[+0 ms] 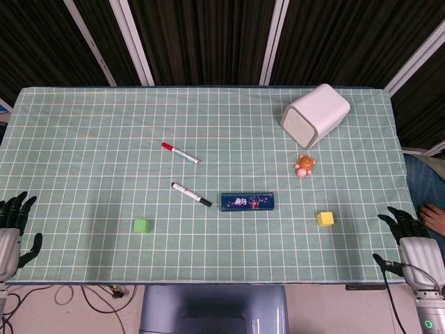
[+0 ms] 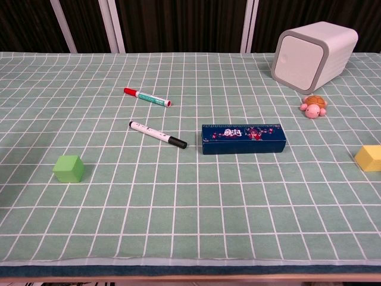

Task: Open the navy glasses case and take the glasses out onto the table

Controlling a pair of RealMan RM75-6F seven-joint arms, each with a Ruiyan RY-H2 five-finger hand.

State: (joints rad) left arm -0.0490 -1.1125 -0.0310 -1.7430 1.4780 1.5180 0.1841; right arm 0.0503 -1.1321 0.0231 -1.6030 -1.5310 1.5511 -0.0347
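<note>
The navy glasses case [image 1: 247, 202] lies closed and flat near the middle of my table [image 1: 83, 125], long side toward me, with a pink and white print on its lid. Just to its left lies a black-capped marker [image 1: 190, 195], angled with its black end nearest the case but apart from it. Farther back and left lies a red-capped marker [image 1: 180, 153]. A green cube [image 1: 141, 225] sits well to the left of the case, toward the front edge; a yellow cube [image 1: 325, 218] sits to its right. Behind the yellow cube is a small orange turtle toy [image 1: 304, 165], and behind that a white rounded box [image 1: 314, 115] tipped on its side. My left hand [image 1: 12, 231] rests at the front left corner, fingers spread, holding nothing. My right hand [image 1: 410, 240] rests at the front right corner, likewise spread and empty. Both are well apart from the case.
</note>
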